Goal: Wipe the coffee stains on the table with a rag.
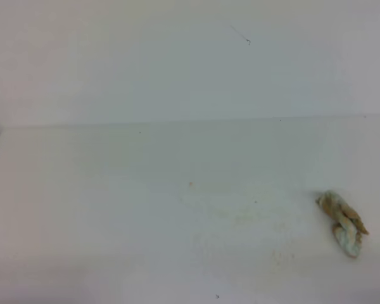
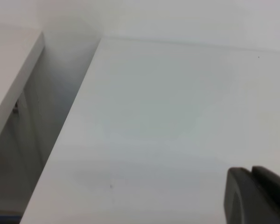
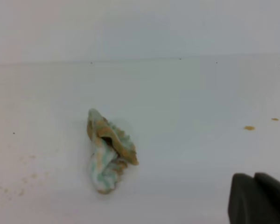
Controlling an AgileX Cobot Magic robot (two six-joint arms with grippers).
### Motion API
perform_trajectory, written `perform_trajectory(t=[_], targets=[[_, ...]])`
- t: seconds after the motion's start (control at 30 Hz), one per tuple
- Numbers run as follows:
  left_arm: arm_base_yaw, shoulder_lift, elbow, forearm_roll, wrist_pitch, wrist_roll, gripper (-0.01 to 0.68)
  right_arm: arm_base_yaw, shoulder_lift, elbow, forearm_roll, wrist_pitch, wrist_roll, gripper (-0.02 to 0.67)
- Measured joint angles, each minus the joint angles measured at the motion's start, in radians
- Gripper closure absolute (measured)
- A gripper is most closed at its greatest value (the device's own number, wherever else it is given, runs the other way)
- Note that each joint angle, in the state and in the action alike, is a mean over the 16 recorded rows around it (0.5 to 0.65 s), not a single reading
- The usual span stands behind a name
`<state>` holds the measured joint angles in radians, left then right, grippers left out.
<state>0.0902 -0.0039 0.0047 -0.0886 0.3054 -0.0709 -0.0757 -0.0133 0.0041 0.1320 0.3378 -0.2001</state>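
**Rag lies free, stain nearly gone**

High view: rag (image 1: 343, 223) sits crumpled on the table (image 1: 82, 190), at my right side, held by nothing. Only faint coffee stains (image 1: 240, 218) show near the middle, plus one small speck (image 1: 191, 184).

Left wrist view: I see bare table and the dark tip of my left gripper (image 2: 256, 195); whether its jaws are apart I cannot tell.

Right wrist view: the rag is well apart from my right gripper (image 3: 257, 198), whose jaws are together. For a good finish, I judge I should open first, pinch the wad at its top, then drag it flat over the faint specks.
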Motion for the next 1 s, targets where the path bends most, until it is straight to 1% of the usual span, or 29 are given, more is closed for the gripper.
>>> perform_trajectory(t=[0.53, 1.0], targets=[[0.000, 0.003, -0.005, 0.000, 0.006, 0.000, 0.672, 0.000, 0.001, -0.002, -0.124, 0.002, 0.153, 0.648], [0.000, 0.002, -0.002, 0.000, 0.005, 0.000, 0.672, 0.000, 0.002, -0.002, -0.132, 0.002, 0.162, 0.648]])
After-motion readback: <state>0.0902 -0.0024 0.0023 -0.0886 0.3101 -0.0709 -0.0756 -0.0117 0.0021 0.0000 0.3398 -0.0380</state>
